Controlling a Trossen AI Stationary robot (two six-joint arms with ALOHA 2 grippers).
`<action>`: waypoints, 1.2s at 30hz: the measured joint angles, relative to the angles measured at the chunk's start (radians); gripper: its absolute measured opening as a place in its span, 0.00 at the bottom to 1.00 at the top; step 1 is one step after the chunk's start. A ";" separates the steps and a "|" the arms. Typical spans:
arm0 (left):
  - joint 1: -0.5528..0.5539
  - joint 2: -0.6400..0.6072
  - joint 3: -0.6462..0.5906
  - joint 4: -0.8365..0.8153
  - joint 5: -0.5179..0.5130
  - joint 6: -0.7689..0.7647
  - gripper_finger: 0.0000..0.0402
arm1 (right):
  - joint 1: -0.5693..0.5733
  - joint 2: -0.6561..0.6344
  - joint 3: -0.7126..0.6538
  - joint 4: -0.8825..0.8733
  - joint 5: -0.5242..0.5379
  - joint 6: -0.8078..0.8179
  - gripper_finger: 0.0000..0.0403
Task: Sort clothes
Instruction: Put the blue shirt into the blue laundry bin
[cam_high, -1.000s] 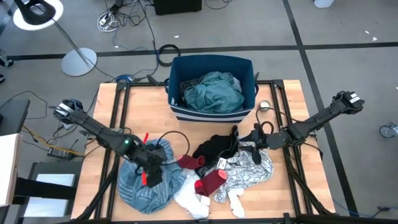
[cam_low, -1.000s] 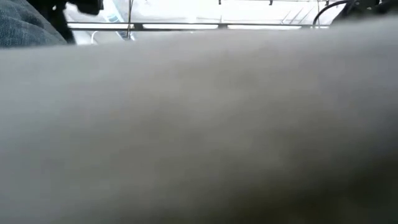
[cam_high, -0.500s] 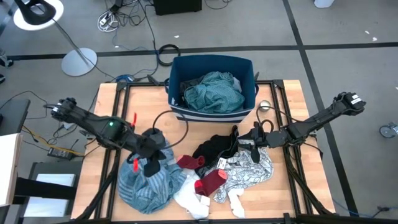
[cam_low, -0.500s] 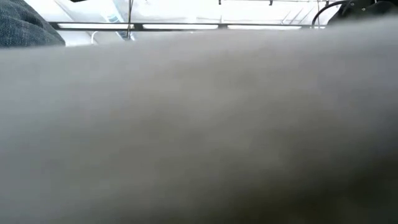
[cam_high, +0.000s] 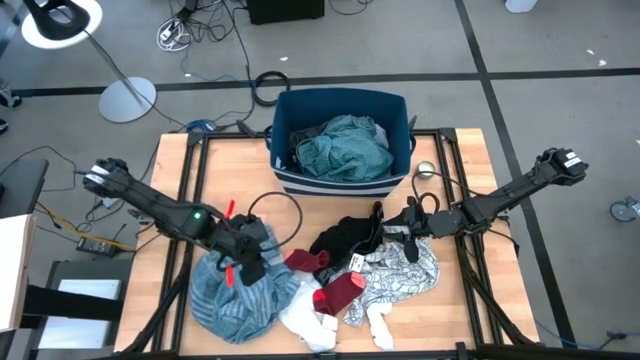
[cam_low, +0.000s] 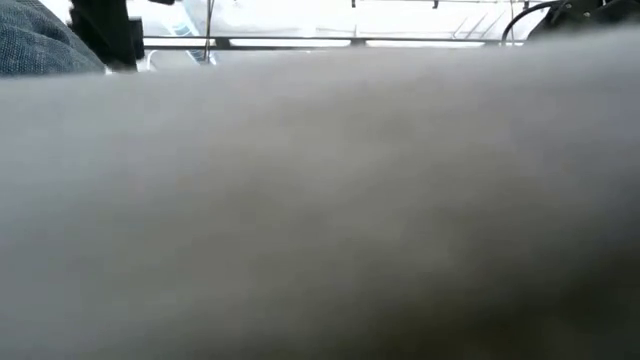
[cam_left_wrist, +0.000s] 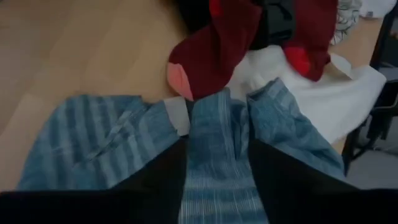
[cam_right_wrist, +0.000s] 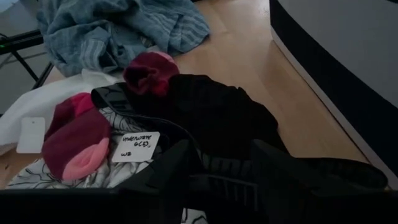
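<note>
I have the left gripper (cam_high: 247, 262) above the blue striped garment (cam_high: 235, 295) at the near left of the table (cam_high: 170, 170). From the left wrist camera its fingers (cam_left_wrist: 158, 186) stand spread, with a fold of the striped cloth in view below them; I would not call that a grip.

The right gripper (cam_high: 405, 228) sits over the black garment (cam_high: 345, 236) near the table's middle. In the right wrist view its fingers (cam_right_wrist: 168, 171) are parted, with black fabric between and under them; whether they pinch it I cannot tell.

Dark red pieces (cam_high: 340, 292), a white garment (cam_high: 305, 322) and the black-and-white patterned one (cam_high: 405, 275) lie bunched between the two arms. A teal green garment (cam_high: 343, 148) fills the dark blue bin (cam_high: 340, 100) at the table's far edge. The low camera is almost wholly blocked by something grey and close.
</note>
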 joint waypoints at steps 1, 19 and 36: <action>0.001 0.000 -0.020 0.028 0.019 -0.008 0.48 | 0.000 0.000 0.000 0.000 0.000 0.000 0.43; -0.115 0.107 -0.024 0.114 0.209 -0.260 0.47 | 0.000 0.000 0.000 0.002 0.000 0.009 0.43; -0.063 0.033 0.051 -0.106 0.239 -0.162 0.01 | 0.000 0.000 0.000 0.010 0.000 0.024 0.43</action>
